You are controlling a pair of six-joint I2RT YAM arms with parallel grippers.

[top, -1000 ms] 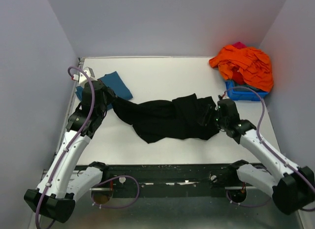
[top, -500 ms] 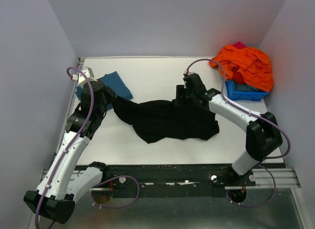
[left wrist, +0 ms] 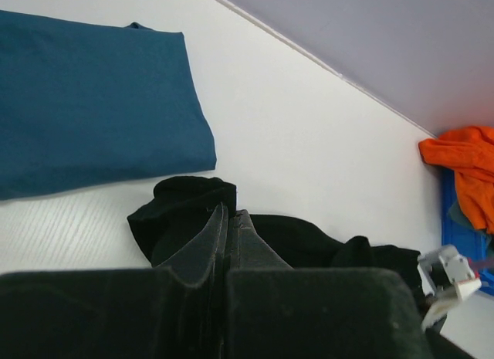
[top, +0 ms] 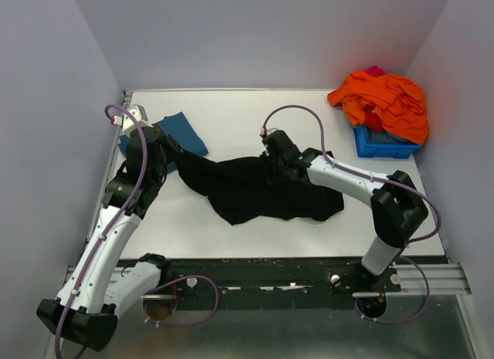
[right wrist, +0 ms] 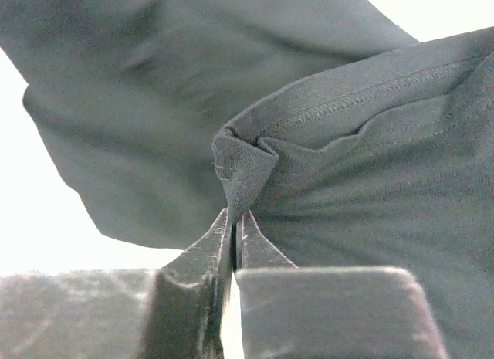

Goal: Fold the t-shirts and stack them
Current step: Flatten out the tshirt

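The black t-shirt (top: 258, 191) lies crumpled across the middle of the table, no floral print showing. My left gripper (top: 174, 154) is shut on its left end; in the left wrist view the fingers (left wrist: 229, 220) pinch the black cloth (left wrist: 185, 208). My right gripper (top: 270, 160) is shut on a fold of the shirt's hem (right wrist: 239, 170) over the shirt's middle, the pinched corner standing above the fingertips (right wrist: 234, 218). The teal-blue t-shirt (top: 174, 135) lies folded flat at the far left, also in the left wrist view (left wrist: 85, 104).
A blue plastic bin (top: 384, 145) stands at the far right, heaped with orange clothes (top: 382, 100); both show in the left wrist view (left wrist: 463, 174). Grey walls close in the table on three sides.
My right arm has swung from the shirt's right end leftwards over the shirt's middle. The left arm has not moved.
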